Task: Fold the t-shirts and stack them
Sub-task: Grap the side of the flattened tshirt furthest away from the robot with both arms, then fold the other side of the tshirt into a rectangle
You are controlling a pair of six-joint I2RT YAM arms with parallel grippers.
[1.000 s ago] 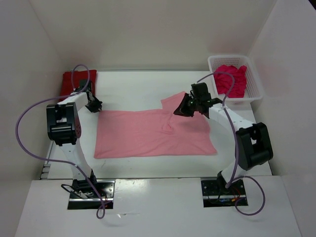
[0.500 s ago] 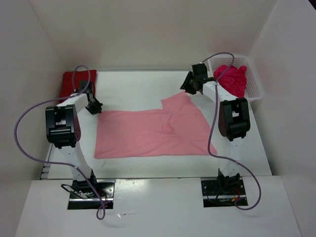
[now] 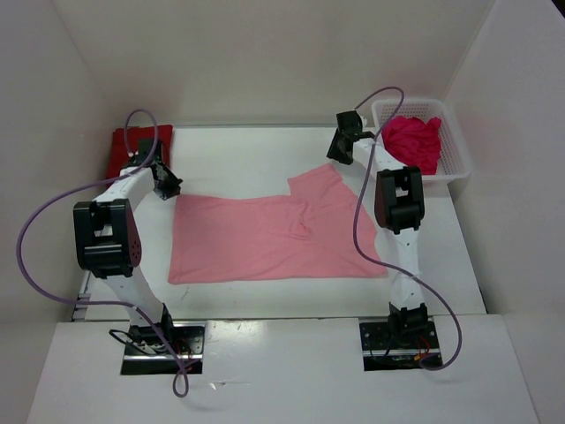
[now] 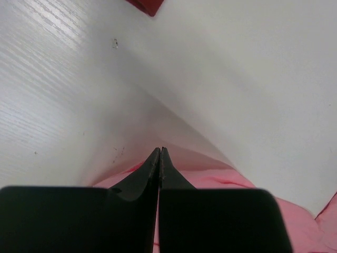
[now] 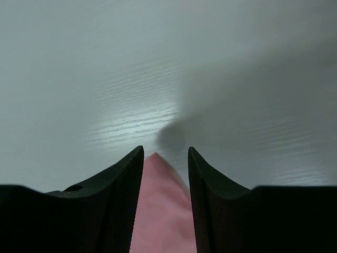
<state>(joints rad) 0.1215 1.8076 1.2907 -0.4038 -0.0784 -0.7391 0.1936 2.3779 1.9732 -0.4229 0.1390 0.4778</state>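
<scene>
The light pink t-shirt (image 3: pixel 265 234) lies spread flat in the middle of the table, one sleeve (image 3: pixel 320 181) pointing to the back right. My left gripper (image 3: pixel 169 187) is shut, its tips (image 4: pixel 159 149) at the shirt's back-left corner, pink cloth (image 4: pixel 221 176) showing under and beside the fingers. I cannot tell whether cloth is pinched. My right gripper (image 3: pixel 339 160) stands open at the sleeve's tip, whose pink point (image 5: pixel 160 184) lies between the fingers (image 5: pixel 126 174). A folded dark red t-shirt (image 3: pixel 131 148) sits at the back left. The crimson t-shirt (image 3: pixel 413 141) is bunched in the basket.
The white lattice basket (image 3: pixel 455 163) stands at the back right corner, close beside the right arm. White walls close in the table at the back and both sides. A corner of the dark red shirt (image 4: pixel 146 4) shows beyond the left fingers.
My right arm swung from over the shirt's middle back to the sleeve tip and its jaws opened. My left gripper closed at the shirt's corner. The shirt has not shifted.
</scene>
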